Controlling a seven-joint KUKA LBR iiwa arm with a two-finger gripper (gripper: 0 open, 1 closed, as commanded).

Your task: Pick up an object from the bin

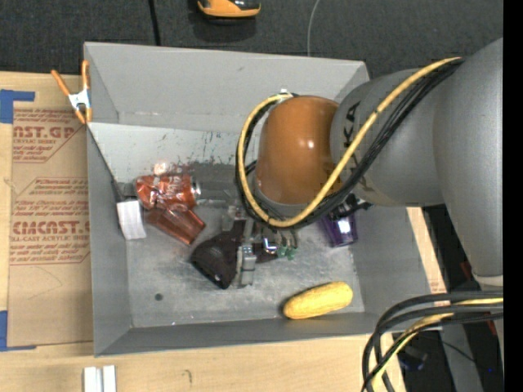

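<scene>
My gripper reaches down in the middle of the bin, under the orange cover, right beside a dark brown, soft-looking lump on the bin floor. One metal fingertip touches or stands at the lump's right edge. A small green piece lies just right of the gripper. A yellow corn cob lies near the front wall, to the lower right.
A red crinkled packet with a reddish-brown block and a small white block lie at the left. A purple thing sits at the right, partly under the arm. The arm covers the bin's right half.
</scene>
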